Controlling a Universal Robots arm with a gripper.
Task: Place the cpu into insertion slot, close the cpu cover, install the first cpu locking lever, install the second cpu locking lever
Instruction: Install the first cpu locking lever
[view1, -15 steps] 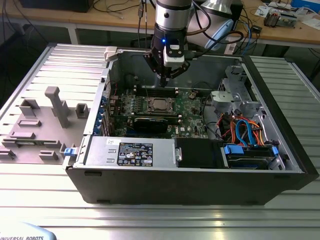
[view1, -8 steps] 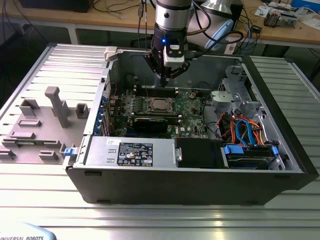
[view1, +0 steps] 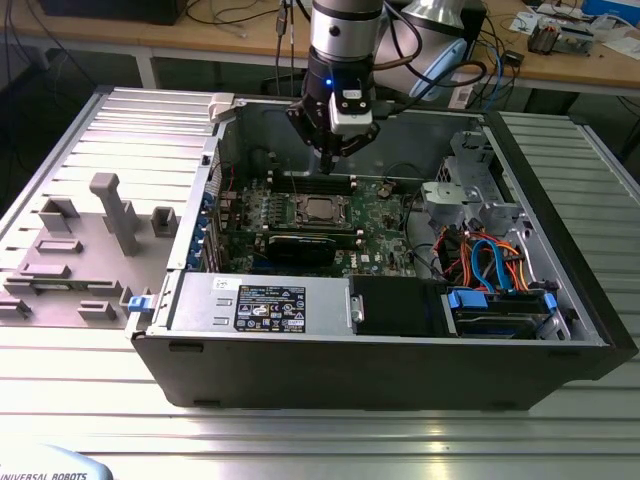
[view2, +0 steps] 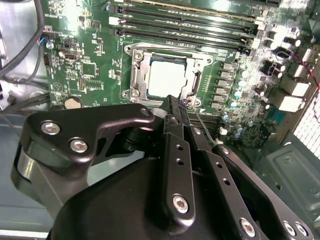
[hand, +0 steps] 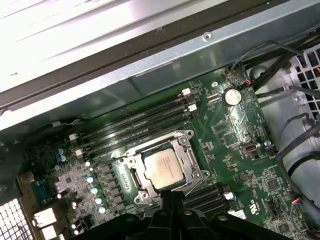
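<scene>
The ribbed metal worktop (view1: 300, 440) carries an open computer case (view1: 400, 370), whose dark wall faces the worktop's nearest edge in the exterior view. Deeper inside, on the green motherboard (view1: 385, 215), the cpu (view1: 320, 209) sits in the insertion slot (view2: 134, 92). The cpu cover (view2: 137, 70) lies flat around its silver top. Just beyond, by the long memory slots (view1: 320, 183), the claw (view1: 330, 165) hangs with its fingers together. In the second wrist view its tips end beside the socket's edge, next to a thin wire rod (view2: 202, 127).
</scene>
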